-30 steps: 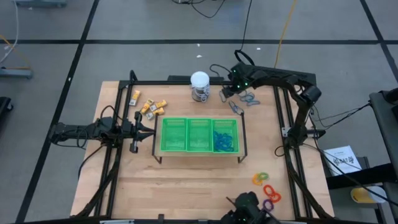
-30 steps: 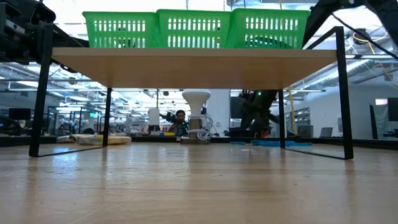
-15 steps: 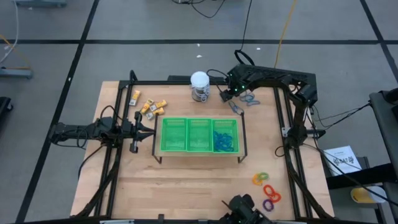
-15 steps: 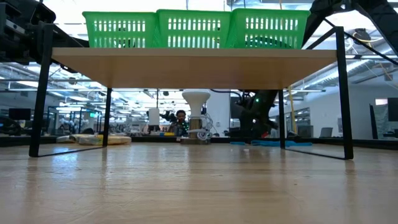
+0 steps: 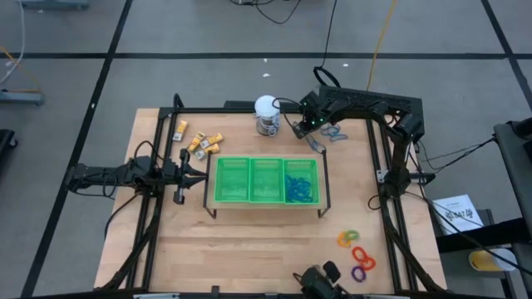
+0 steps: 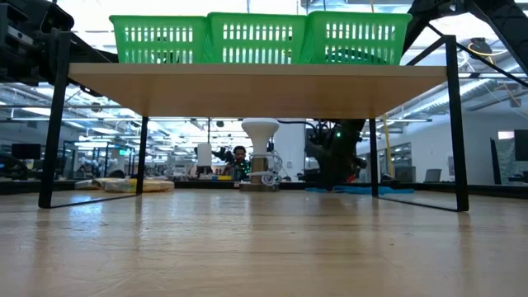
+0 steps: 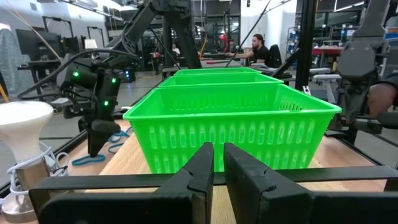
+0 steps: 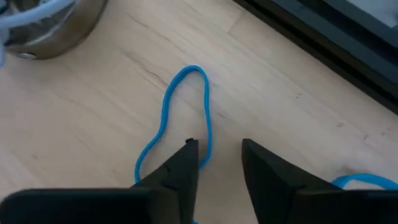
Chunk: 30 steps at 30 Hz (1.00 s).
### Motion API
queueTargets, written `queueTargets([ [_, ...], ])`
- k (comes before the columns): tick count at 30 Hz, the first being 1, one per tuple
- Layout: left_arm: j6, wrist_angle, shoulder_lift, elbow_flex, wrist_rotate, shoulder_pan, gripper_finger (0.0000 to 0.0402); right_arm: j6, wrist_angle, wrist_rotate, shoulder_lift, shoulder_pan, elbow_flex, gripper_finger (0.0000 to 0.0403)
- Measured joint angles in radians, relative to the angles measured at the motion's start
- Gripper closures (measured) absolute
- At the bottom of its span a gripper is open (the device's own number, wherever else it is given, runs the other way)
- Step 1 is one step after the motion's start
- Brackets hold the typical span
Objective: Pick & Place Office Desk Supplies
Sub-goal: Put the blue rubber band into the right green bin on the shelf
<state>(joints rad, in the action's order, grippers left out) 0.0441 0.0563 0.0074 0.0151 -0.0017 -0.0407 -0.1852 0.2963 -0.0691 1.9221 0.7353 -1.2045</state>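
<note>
Lying flat on wood, a thin blue loop (image 8: 180, 118), pear-shaped

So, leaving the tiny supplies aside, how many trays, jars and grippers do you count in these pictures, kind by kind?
green trays: 3
white-topped jar: 1
grippers: 2, the left gripper beside the trays and the right gripper low over a blue loop near the jar
Total: 6
</note>
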Motion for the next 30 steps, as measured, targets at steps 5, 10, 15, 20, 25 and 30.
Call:
queueTargets([
  [5, 0.0, 0.0, 0.0, 0.0, 0.0, 0.0, 0.0357, 0.016, 0.015, 0.038, 0.0, -0.005, 0.0, 0.0344],
  [10, 0.0, 0.0, 0.0, 0.0, 0.0, 0.0, 0.0357, 0.025, 0.019, 0.038, 0.0, -0.005, 0.0, 0.0388],
  [15, 0.0, 0.0, 0.0, 0.0, 0.0, 0.0, 0.0357, 0.046, 0.018, 0.039, 0.0, -0.006, 0.001, 0.04],
  [20, 0.0, 0.0, 0.0, 0.0, 0.0, 0.0, 0.0357, 0.062, 0.003, 0.043, 0.0, -0.005, 0.002, 0.0402],
  [25, 0.0, 0.0, 0.0, 0.0, 0.0, 0.0, 0.0357, 0.074, 0.001, 0.08, -0.024, -0.002, 0.003, 0.0403],
  [30, 0.0, 0.0, 0.0, 0.0, 0.0, 0.0, 0.0357, 0.082, -0.001, 0.101, -0.075, 0.007, 0.004, 0.0403],
])
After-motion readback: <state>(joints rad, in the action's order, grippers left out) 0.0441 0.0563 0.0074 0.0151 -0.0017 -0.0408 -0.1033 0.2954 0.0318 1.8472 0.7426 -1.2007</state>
